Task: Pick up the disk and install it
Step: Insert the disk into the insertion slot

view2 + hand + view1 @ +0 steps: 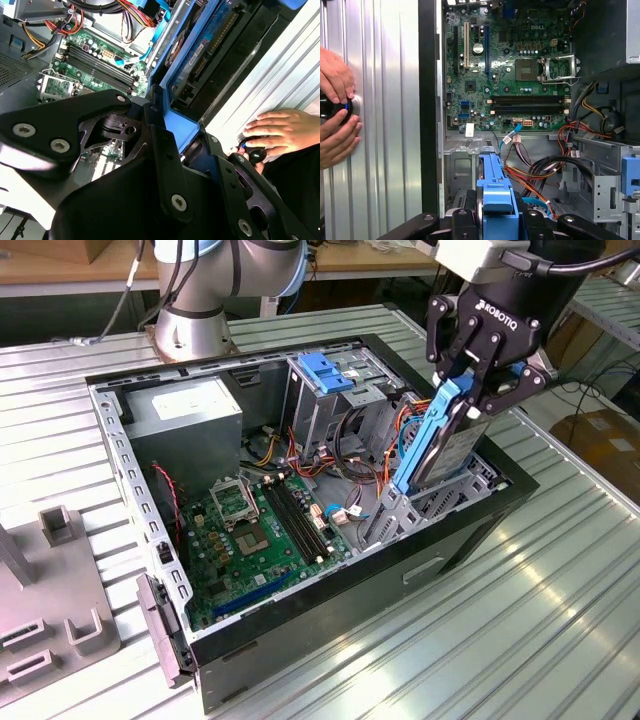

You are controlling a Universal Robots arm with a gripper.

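The disk [440,445] is a silver drive in a blue plastic frame. It stands tilted on end over the open computer case [130,470], on the exterior view's right side. My gripper [478,390] is shut on its upper end, and its lower end reaches down to the metal bay [395,515] near the case's front wall. In the second wrist view the disk [200,45] stretches away from the black fingers [165,160]. In the first wrist view its blue frame [495,192] sits between the fingers, above the bay's metal bracket [457,170].
Inside the case lie a green motherboard [260,530], a grey power supply [185,410], bundled cables [320,455] and a metal cage with a blue latch [325,370]. A person's hands [337,100] rest on a black knob beside the case. A grey fixture [50,580] stands at the exterior view's left.
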